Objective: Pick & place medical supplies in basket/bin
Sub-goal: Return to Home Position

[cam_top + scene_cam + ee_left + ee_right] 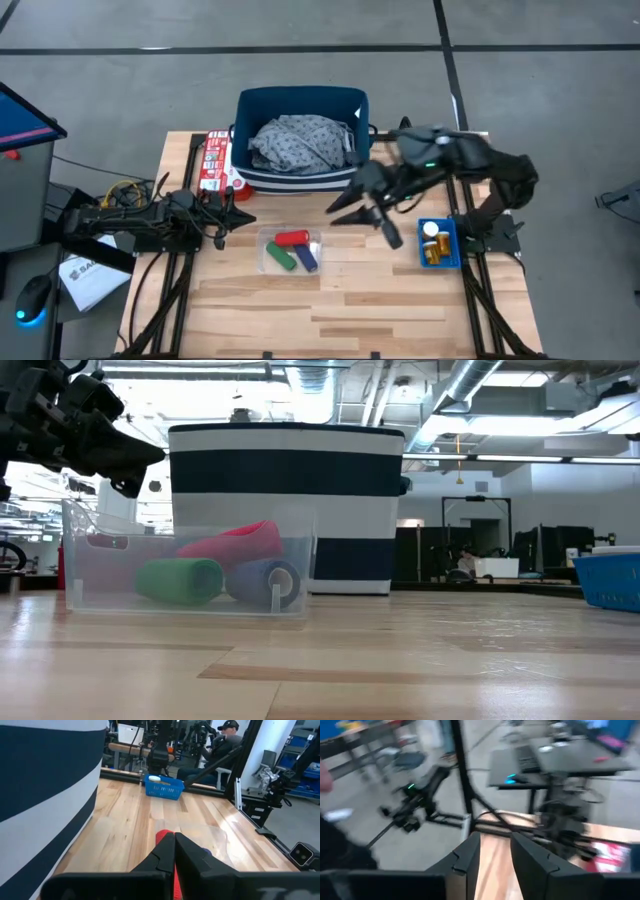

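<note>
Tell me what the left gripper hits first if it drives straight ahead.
Probably the red cylinder in the clear tray, right beyond the tips of the shut left gripper. Height is unclear: it may pass above the tray, with the small blue bin next.

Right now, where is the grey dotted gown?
In the high view, the grey dotted gown lies inside the navy basket, which stands beside the red-and-white box.

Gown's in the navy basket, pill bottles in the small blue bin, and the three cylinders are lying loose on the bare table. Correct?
One slip: the cylinders lie inside the clear plastic tray, not loose on the table; the low view shows its walls around them. The gown in the navy basket and pill bottles in the small blue bin stand.
</note>
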`<state>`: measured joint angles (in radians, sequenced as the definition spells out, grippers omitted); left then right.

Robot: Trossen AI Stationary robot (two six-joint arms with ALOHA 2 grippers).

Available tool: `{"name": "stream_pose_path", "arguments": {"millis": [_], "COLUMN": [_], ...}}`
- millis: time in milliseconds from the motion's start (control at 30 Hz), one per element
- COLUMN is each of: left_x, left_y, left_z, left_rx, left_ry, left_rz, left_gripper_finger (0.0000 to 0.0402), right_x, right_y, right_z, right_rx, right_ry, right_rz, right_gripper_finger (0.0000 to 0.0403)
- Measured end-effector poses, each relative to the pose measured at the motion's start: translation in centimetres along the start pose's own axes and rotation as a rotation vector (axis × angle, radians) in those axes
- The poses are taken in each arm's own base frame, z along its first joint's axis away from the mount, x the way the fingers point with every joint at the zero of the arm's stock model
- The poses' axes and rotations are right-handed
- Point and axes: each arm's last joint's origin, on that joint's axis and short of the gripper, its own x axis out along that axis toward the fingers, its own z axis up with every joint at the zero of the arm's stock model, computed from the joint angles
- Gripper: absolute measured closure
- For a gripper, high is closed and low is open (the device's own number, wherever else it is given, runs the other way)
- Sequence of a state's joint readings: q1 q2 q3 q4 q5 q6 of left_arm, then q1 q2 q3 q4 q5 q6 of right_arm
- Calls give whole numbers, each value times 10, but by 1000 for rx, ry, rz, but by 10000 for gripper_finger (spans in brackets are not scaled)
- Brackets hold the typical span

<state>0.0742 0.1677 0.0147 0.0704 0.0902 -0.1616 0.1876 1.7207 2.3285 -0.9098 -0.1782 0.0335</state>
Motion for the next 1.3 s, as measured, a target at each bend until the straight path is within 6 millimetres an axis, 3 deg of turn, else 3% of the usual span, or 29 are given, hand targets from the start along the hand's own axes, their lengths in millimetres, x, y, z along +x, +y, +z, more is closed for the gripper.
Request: {"name": "stream_pose_path", "arguments": {"millis": [133,367,533,767,1033,1200,1300], "left_x": [0,0,0,1,1,1,1], "left_y": [0,0,0,0,0,0,0], "left_z": [0,1,1,0,0,0,0], "left_rx": [0,1,0,-1,-1,-1,-1], "left_ry": [-1,-7,-5,5,4,4,4], "left_rz": [0,-1,-1,1,0,0,0], "left_gripper_finger": [400,400,400,400,400,400,400], "right_x": [14,3,-14,-32,-69,-92,-102], "right_y": [-12,-12,-9,-13,-16,-24,-25], "right_z": [-2,-3,-17,-80,-164,-208,-231], "right_rx": [-41,-150,-188,-127,-4,-41,21], "right_ry": [-6,2,-27,-152,-191,-147,-163], "right_rz": [99,117,114,46,-220,-472,-530], "right_gripper_finger": [307,312,312,312,311,311,311]}}
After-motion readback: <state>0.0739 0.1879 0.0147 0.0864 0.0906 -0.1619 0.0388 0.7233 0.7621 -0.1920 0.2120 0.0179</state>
